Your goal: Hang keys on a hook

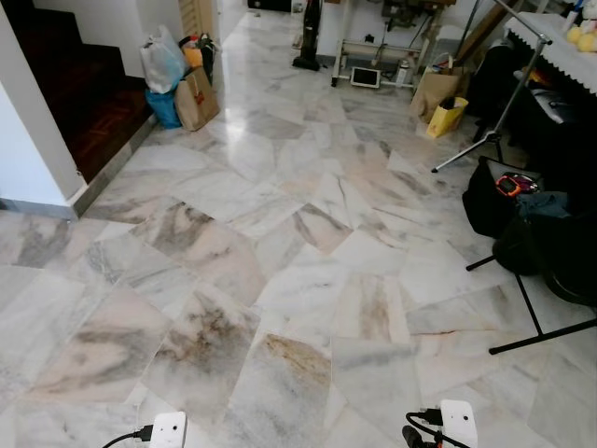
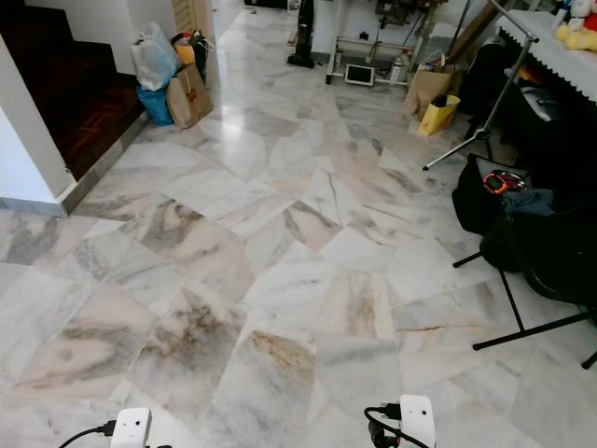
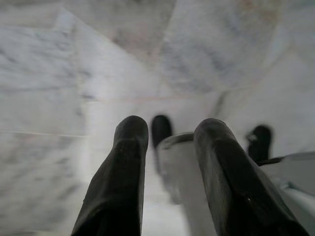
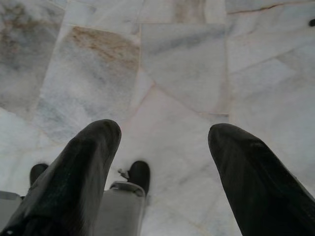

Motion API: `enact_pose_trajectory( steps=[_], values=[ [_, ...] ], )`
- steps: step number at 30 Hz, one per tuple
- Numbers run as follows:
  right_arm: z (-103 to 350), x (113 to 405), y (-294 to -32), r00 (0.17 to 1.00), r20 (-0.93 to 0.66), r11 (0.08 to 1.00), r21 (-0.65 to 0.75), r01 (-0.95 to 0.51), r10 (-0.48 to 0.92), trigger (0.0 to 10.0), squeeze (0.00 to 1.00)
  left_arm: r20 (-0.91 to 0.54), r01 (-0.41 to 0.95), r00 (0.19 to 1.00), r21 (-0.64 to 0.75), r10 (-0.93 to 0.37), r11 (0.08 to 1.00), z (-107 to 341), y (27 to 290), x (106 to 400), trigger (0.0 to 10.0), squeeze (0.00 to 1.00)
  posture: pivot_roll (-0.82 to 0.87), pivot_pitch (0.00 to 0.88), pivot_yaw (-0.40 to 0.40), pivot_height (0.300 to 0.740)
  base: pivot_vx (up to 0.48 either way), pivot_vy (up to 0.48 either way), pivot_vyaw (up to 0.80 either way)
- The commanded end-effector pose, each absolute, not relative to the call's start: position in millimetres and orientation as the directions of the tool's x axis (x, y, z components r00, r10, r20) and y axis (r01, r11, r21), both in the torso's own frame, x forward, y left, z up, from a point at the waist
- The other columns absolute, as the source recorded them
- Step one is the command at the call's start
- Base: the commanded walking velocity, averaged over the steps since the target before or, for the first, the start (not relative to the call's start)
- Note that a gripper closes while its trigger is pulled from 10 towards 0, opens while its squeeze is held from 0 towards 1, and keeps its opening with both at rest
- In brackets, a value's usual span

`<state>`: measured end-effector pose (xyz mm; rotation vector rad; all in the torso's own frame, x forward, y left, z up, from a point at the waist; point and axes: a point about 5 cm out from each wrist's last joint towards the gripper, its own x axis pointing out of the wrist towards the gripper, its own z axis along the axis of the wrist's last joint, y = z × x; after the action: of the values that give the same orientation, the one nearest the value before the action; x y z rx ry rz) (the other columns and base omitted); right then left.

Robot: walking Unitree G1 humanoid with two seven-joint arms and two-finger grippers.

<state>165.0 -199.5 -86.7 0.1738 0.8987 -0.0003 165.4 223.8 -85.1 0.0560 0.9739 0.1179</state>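
I am looking down at a marble floor (image 1: 280, 243). My left gripper (image 3: 172, 128) hangs over the floor, open, with nothing between its two black fingers (image 3: 123, 167). My right gripper (image 4: 165, 132) also points down at the tiles, open wide and empty. The white wrist units of my left arm (image 1: 168, 430) and right arm (image 1: 457, 420) sit at the bottom edge of the head views. My own black feet (image 4: 139, 174) stand on the floor below the grippers.
Dark wooden stairs (image 1: 75, 84) and a white wall corner (image 1: 28, 159) lie on the left. Shopping bags (image 1: 177, 79) stand at the far left. On the right are black bags (image 1: 504, 201), a tripod (image 1: 504, 103), black stand legs (image 1: 532, 322) and a yellow bag (image 1: 448, 117).
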Motion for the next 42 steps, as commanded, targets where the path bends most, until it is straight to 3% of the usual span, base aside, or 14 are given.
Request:
enact_pose_trajectory(
  steps=[1, 17, 25, 28, 31, 35, 42],
  values=[
    [-88.3, 161.6, -198.5, 0.621, -0.781, 0.981, 0.164, 0.099, 0.068, 10.0, 0.00, -0.831, -0.033, 0.539, 0.138, 0.134, 0.990, -86.7, 227.2, 159.9, 10.0, 0.00, 0.13, 0.000, -0.089, 0.740, 0.000, 0.000, 0.00],
    [-92.2, 156.2, -191.5, 0.599, -0.799, 0.979, 0.165, 0.124, 0.059, 10.0, 0.00, -0.796, 0.055, 0.594, 0.188, 0.119, 0.981, -78.0, 228.3, 177.4, 10.0, 0.00, 0.15, 0.000, -0.057, 0.740, 0.000, 0.000, 0.00],
    [-95.0, 150.8, -184.1, 0.597, -0.800, 0.975, 0.172, 0.140, 0.056, 10.0, 0.00, -0.814, 0.108, 0.572, 0.201, 0.104, 0.974, -80.7, 231.1, 169.8, 10.0, 0.00, 0.12, 0.000, -0.022, 0.740, 0.000, 0.000, 0.00],
    [-96.4, 147.1, -182.7, 0.600, -0.799, 0.968, 0.173, 0.181, 0.030, 10.0, 0.00, -0.816, 0.141, 0.570, 0.210, 0.094, 0.968, -80.4, 230.0, 171.5, 10.0, 0.00, 0.07, 0.000, -0.050, 0.740, 0.000, 0.000, 0.00],
    [-94.0, 150.4, -189.5, 0.609, -0.792, 0.978, 0.158, 0.134, 0.045, 10.0, 0.00, -0.804, 0.127, 0.587, 0.208, 0.095, 0.970, -77.8, 221.2, 182.4, 10.0, 0.00, 0.04, 0.000, -0.086, 0.740, 0.000, 0.000, 0.00],
    [-91.5, 151.6, -201.1, 0.619, -0.785, 0.981, 0.133, 0.141, 0.018, 10.0, 0.00, -0.802, 0.126, 0.592, 0.183, 0.074, 0.975, -78.7, 207.6, 186.5, 10.0, 0.00, 0.03, 0.000, -0.077, 0.740, 0.000, 0.000, 0.00],
    [-89.8, 142.1, -227.5, 0.619, -0.780, 0.959, 0.102, 0.263, -0.087, 10.0, 0.00, -0.854, 0.295, 0.519, 0.143, -0.033, 0.945, -92.3, 180.3, 165.3, 10.0, 0.00, 0.00, 0.000, -0.016, 0.740, 0.000, 0.000, 0.00]
  ],
)
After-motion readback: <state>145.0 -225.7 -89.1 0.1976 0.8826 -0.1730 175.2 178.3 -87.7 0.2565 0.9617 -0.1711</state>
